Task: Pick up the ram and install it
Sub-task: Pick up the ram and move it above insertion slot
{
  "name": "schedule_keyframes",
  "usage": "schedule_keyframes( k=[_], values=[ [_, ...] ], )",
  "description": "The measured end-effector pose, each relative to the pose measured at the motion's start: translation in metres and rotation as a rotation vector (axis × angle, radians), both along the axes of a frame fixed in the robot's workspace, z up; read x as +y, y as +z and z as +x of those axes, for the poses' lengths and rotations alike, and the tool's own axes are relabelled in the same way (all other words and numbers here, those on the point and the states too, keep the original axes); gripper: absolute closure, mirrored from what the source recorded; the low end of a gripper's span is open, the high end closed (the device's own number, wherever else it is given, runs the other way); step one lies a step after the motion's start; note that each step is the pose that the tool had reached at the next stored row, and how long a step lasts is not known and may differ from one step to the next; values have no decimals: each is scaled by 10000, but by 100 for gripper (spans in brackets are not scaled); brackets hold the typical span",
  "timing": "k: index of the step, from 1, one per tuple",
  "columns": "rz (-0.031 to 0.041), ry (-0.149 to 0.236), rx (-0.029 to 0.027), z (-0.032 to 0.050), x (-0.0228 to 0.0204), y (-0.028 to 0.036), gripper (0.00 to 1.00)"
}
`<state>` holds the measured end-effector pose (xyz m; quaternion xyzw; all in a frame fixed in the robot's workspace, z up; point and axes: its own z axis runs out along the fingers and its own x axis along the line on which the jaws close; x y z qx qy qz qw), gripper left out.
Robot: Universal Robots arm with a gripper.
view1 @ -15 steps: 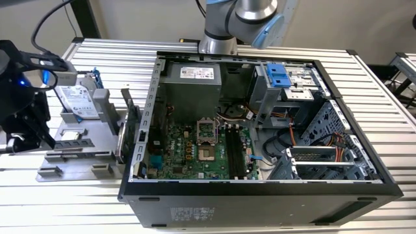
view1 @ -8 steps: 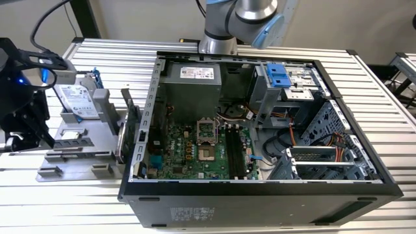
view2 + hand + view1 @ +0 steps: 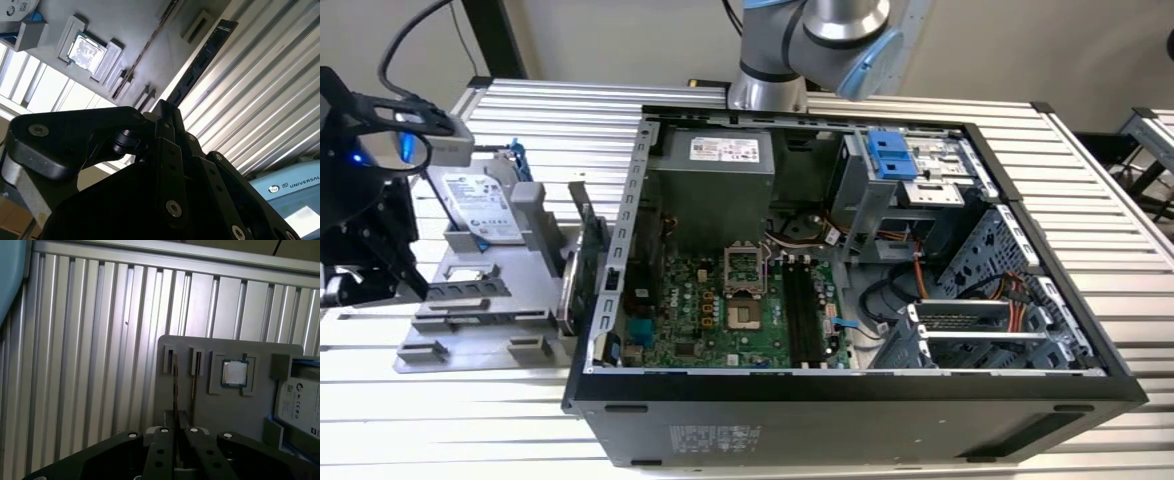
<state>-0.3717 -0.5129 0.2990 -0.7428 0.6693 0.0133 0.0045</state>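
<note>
Gripper [image 3: 175,426] is clamped on the ram [image 3: 201,64] at its near end. The stick stands edge-on and is held in the air above the gray tray [image 3: 235,412], near the silver chip [image 3: 234,373]. The grip is off-centre, so push straight into the motherboard slot with no twist, or the ram levers. The motherboard slots [image 3: 803,312] are well apart, toward the exterior view's right.

table [image 3: 560,110] — ribbed bare metal, tray [image 3: 235,412] — matt plastic

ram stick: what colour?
The ram stick is dark, near black. It shows best in the second wrist view.
</note>
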Motion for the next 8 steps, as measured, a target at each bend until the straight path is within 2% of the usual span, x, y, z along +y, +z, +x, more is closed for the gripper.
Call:
schedule_keyframes(
  k=[5,8],
  values=[
    [6,-28,0,-1,0,81,100],
    [21,-217,-1,-1,0,113,100]
  ],
)
